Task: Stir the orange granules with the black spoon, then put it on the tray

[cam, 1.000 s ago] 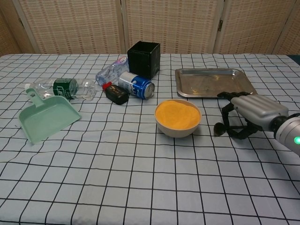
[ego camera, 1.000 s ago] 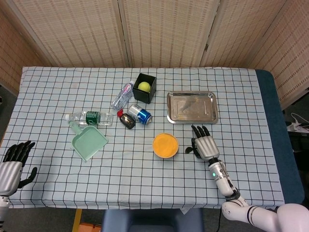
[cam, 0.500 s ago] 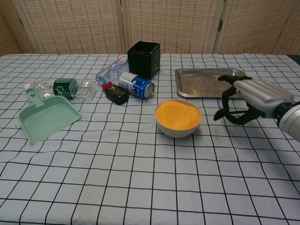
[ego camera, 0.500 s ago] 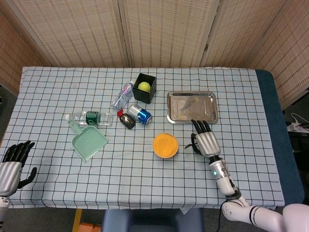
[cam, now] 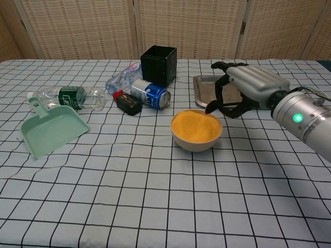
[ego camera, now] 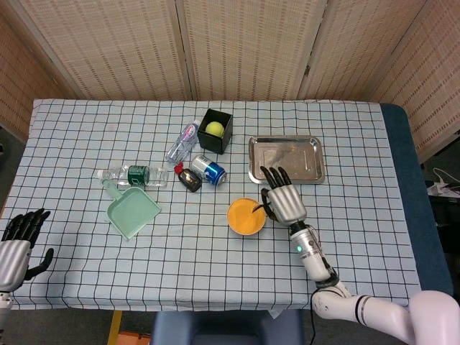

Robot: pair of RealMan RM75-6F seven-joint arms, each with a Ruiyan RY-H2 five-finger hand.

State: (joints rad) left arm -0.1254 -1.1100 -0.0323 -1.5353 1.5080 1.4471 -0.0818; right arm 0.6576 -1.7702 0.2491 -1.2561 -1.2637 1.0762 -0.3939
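Observation:
A cream bowl (ego camera: pixel 246 216) (cam: pixel 196 130) of orange granules stands at the table's middle. My right hand (ego camera: pixel 284 203) (cam: pixel 243 88) hovers just right of it and holds nothing. Its thumb slants down to the left, its tip at the bowl's right rim over the granules; I cannot tell whether it touches them. The steel tray (ego camera: pixel 286 159) (cam: pixel 204 91) lies behind the hand, and nothing lies on its visible part. My left hand (ego camera: pixel 18 241) hovers at the near left table edge, fingers apart, holding nothing.
A green dustpan (ego camera: pixel 133 210) (cam: pixel 49 129) and a lying water bottle (ego camera: pixel 133 175) are at the left. A blue can (ego camera: pixel 208 170), a small black object (ego camera: pixel 190 180), a second bottle (ego camera: pixel 182 141) and a black box with a ball (ego camera: pixel 215 130) sit behind the bowl.
My right hand has risen from the cloth right of the bowl and moved left empty, bringing its thumb tip to the bowl's rim. The left hand is still.

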